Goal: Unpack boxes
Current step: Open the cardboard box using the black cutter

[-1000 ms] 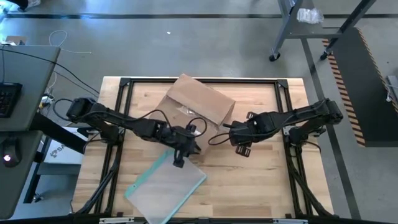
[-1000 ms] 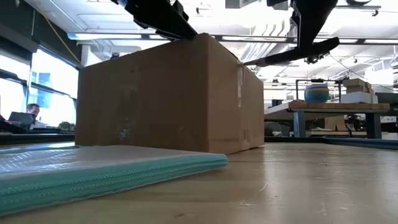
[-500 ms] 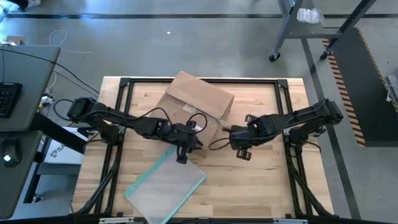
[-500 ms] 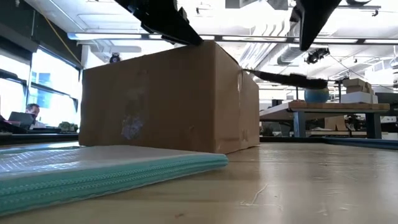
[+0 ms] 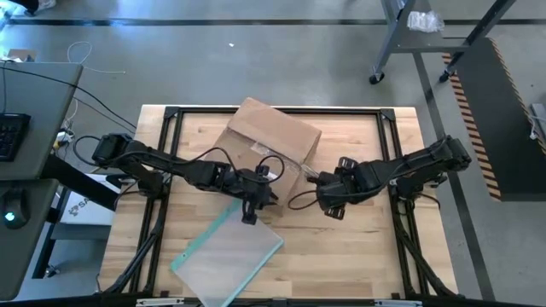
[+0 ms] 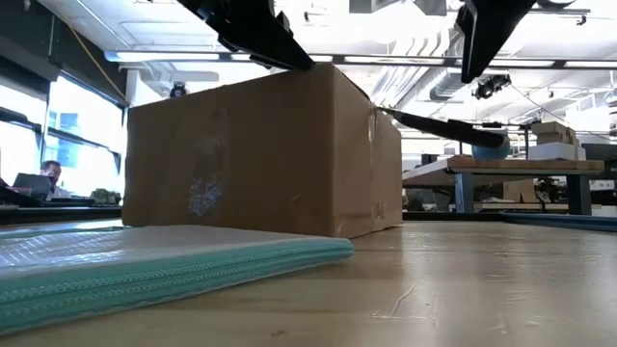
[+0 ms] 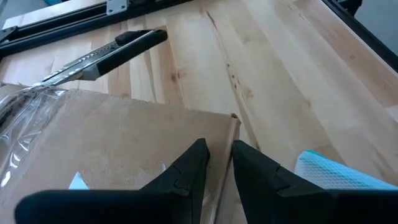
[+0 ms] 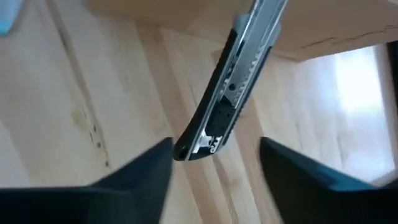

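Pouch of clear plastic with a teal edge, flat on the near part of the desk. Just behind it, left pincer nearly closed, pinching the near top edge of the cardboard box. Box upright on the desk's middle, reaching toward the far side, clear tape on its seam. Beside it, right pincer spread wide, gripping nothing. Utility knife between its fingers but apart from both, blade end at the box's taped top.

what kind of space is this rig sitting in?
Probably an open lab or workshop. The wooden table stands on bare concrete floor beside a desk with a keyboard. The low view shows more workbenches and a person at a laptop behind the cardboard box.
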Controlling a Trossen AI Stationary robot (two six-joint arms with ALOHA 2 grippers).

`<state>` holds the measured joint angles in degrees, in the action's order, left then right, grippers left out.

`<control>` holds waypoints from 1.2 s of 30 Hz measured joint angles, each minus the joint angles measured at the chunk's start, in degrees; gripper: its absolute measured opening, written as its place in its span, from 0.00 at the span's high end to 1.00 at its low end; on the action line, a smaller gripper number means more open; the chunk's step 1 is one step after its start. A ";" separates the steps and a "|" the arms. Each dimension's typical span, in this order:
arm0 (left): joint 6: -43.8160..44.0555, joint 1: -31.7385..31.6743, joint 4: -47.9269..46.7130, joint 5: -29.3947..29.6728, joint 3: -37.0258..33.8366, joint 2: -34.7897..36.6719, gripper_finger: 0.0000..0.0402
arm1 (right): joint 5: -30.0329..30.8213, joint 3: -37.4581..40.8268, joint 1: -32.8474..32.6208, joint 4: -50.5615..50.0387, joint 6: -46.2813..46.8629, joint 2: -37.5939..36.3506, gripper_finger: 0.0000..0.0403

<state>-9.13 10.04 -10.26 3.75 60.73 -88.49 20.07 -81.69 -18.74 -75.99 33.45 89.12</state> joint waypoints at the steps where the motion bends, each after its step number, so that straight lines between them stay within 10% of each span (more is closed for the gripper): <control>1: -0.01 0.00 0.02 0.00 0.00 0.00 0.85 | 1.30 0.21 -0.46 0.18 1.41 -0.04 0.31; 12: -0.04 0.26 0.15 -0.45 0.00 0.00 0.85 | 7.84 16.82 -1.14 17.40 10.56 -0.07 0.05; 19: -0.04 0.26 0.24 -0.61 -0.04 0.00 0.84 | 10.45 19.19 -0.44 25.79 9.07 -0.07 0.24; 27: -0.02 0.30 0.89 -0.85 -0.09 0.00 0.84 | 7.84 19.19 2.20 21.33 12.99 -0.07 0.70; 36: -0.04 0.44 1.07 -0.72 -0.09 0.00 0.85 | 3.72 15.08 6.10 14.67 10.79 -0.81 0.71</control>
<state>-9.16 10.48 -9.19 3.03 60.64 -88.49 23.79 -66.61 -12.64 -61.31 44.24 88.31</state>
